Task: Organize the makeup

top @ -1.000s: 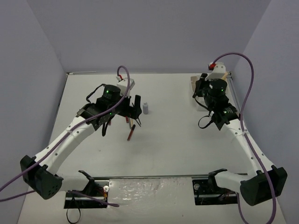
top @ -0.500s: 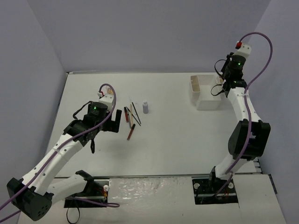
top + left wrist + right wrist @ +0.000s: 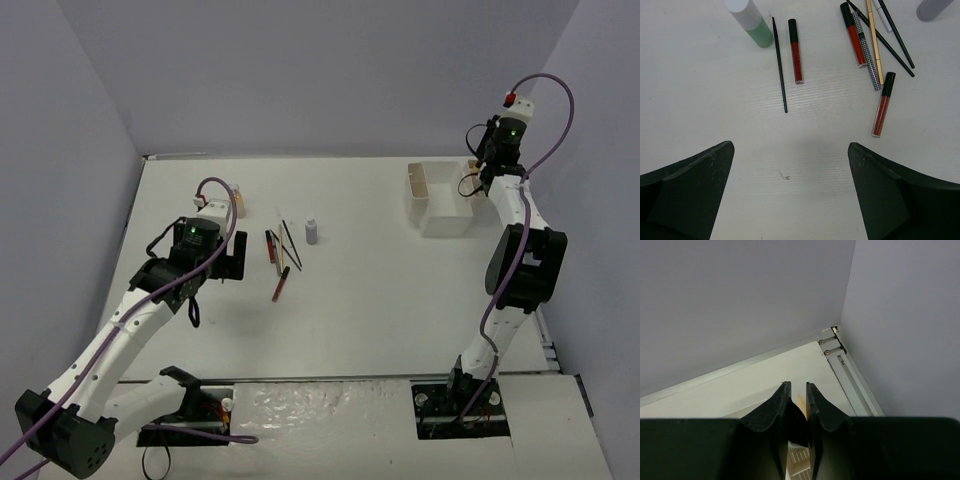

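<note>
In the top external view, the left gripper (image 3: 232,262) is hovering well above the table (image 3: 400,300), just left of the makeup, which is lying loose in the middle-left area: a grey-purple bottle (image 3: 312,232) is standing upright, thin black pencils (image 3: 291,243) are lying just to its left, one red tube (image 3: 272,246) is lying beside them and another red tube (image 3: 281,285) is lying a little nearer the arms. A small amber bottle (image 3: 238,191) is standing apart, further back. The right gripper (image 3: 478,168) is hanging raised over the far right edge of the white box (image 3: 428,212), which is sitting well apart from the makeup. In the left wrist view, the left gripper (image 3: 790,147) is holding its fingers (image 3: 685,190) wide apart with nothing between them. Beyond them, a green bottle (image 3: 752,22) is standing and a single black pencil (image 3: 779,65) and a short red tube (image 3: 796,50) are lying at upper left, while a checkered tube (image 3: 867,55), a tan stick (image 3: 874,42) and two crossing pencils (image 3: 890,42) are bunching at upper right. In the right wrist view, the right gripper (image 3: 795,385) is keeping its fingers (image 3: 771,412) drawn almost together; a thin tan sliver (image 3: 800,401) is showing in the slit, and it cannot be told whether it is being clamped.
</note>
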